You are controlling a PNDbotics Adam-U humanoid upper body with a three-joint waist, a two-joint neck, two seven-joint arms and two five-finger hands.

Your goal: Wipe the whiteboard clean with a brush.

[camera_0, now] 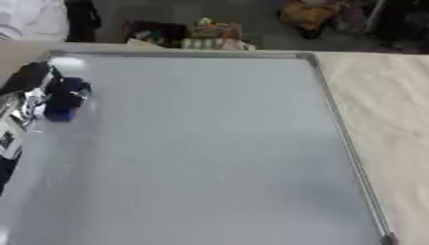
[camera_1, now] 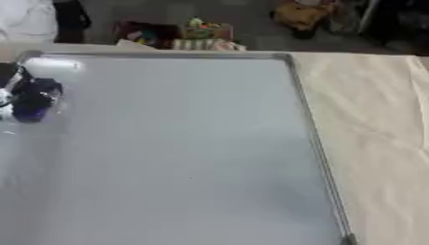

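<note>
Whiteboard (camera_0: 209, 153) surface open across centre, right and near side; nothing stands on it there. Only obstruction sits at its far-left part: left hand (camera_0: 29, 93) with the blue brush (camera_0: 65, 98) against the board. Raised metal frame (camera_0: 335, 124) runs along the far and right edges. Right of the frame, the cream-covered table (camera_1: 377, 119) lies bare. Clutter (camera_0: 209, 36) sits beyond the far edge, off the board.

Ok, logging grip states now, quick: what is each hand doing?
Left hand: shut on the dark blue block-shaped brush, at the grey metal-framed whiteboard's left edge.
Right hand: not in view.
</note>
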